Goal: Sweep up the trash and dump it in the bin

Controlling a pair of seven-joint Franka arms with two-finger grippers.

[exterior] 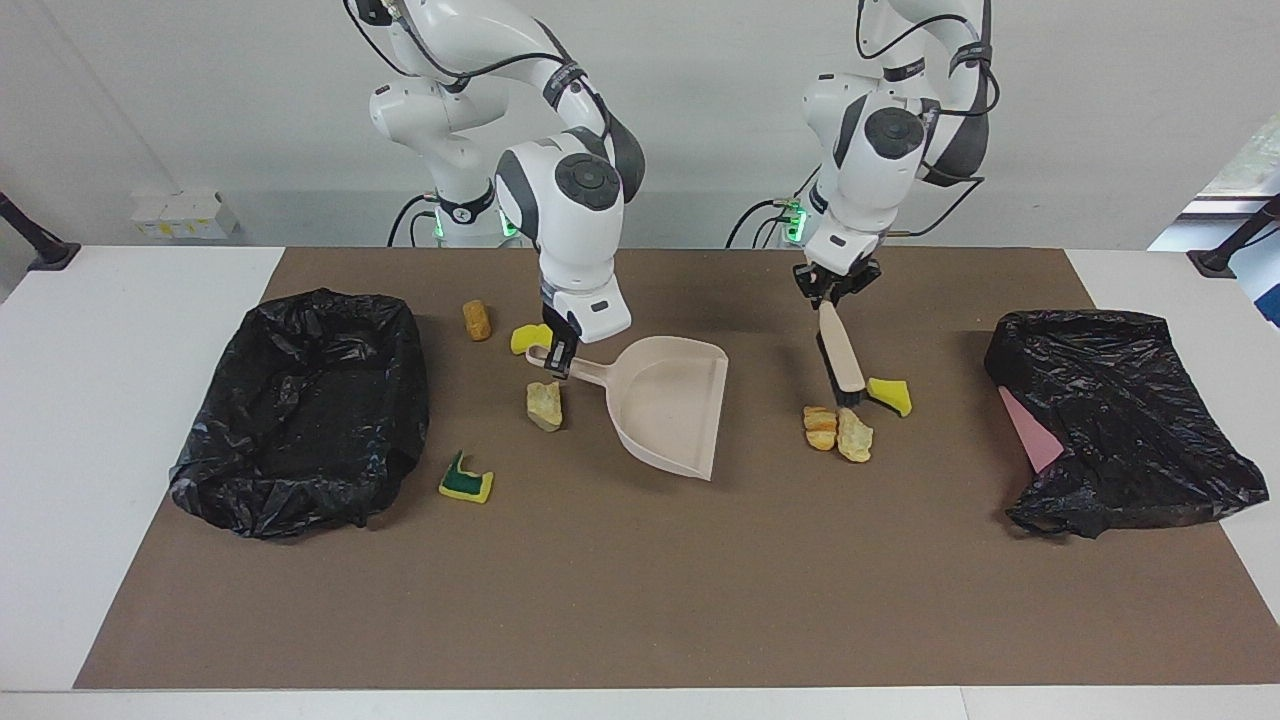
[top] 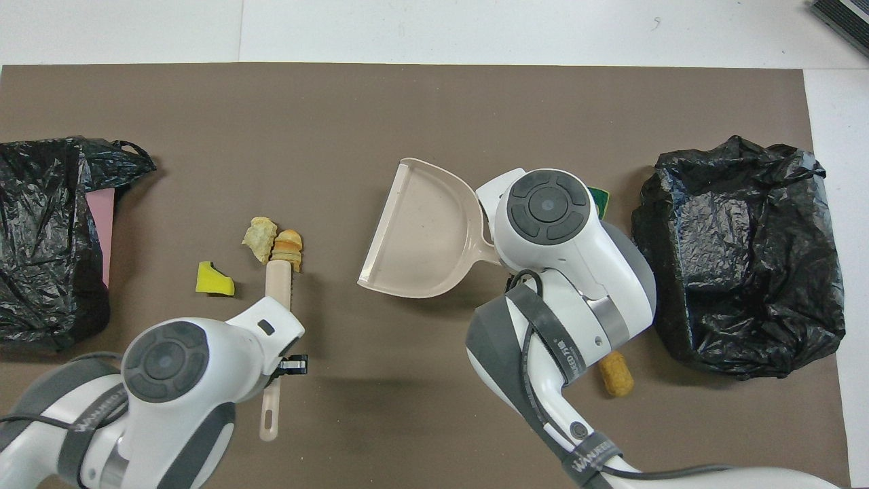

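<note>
My right gripper is shut on the handle of the beige dustpan, whose open mouth faces the left arm's end of the table. My left gripper is shut on the brush, which tilts down. Its bristles are low beside a yellow sponge, a croissant and a bread chunk. Near the dustpan handle lie another bread chunk, a yellow sponge, a cork-like lump and a green-backed sponge. The bin, lined with a black bag, stands at the right arm's end.
A crumpled black bag with a pink flat piece lies at the left arm's end. The brown mat covers the table's middle. In the overhead view the right arm hides most of the green-backed sponge.
</note>
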